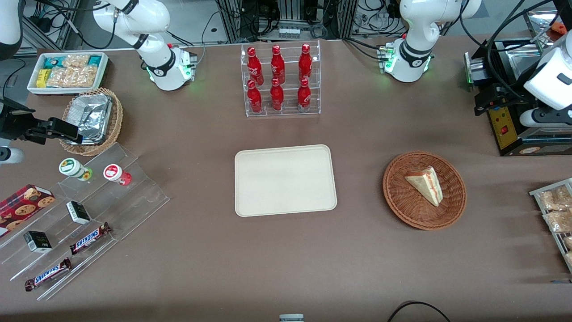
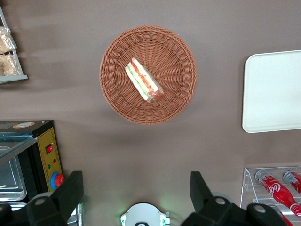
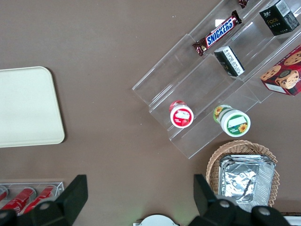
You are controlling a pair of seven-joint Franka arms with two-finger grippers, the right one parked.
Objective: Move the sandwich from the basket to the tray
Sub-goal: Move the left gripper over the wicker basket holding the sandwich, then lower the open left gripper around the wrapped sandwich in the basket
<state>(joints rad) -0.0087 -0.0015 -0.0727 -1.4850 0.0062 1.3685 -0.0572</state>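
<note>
**A:** Where is the sandwich?

**B:** The sandwich (image 1: 425, 183) lies in the round reddish-brown basket (image 1: 402, 203), roughly in the middle of it. It stands on its edge, the layered cut side up. In the left wrist view its cut edge shows red and green filling layers.

**A:** And where does the basket sit?

**B:** On the brown table (image 1: 286, 268), toward the working arm's end. It is well apart from the cream tray (image 1: 284, 179), with bare cloth between them. The tray lies flat near the table's middle and has nothing on it.

**A:** What about the hand?

**B:** The left arm's hand (image 2: 135, 190) hangs high above the table, clear of the basket and touching nothing. Its two dark fingers (image 2: 70, 190) are spread wide apart, and there is nothing between them. From its camera the whole basket shows below, and one end of the tray as well.

**A:** Anything else near the basket?

**B:** A black machine with a yellow panel (image 1: 502, 127) stands farther from the front camera than the basket, at the working arm's end. A rack of bagged snacks (image 1: 554, 210) sits at the table's edge there too. A clear rack of red bottles (image 1: 279, 80) stands farther from the front camera than the tray.
</note>
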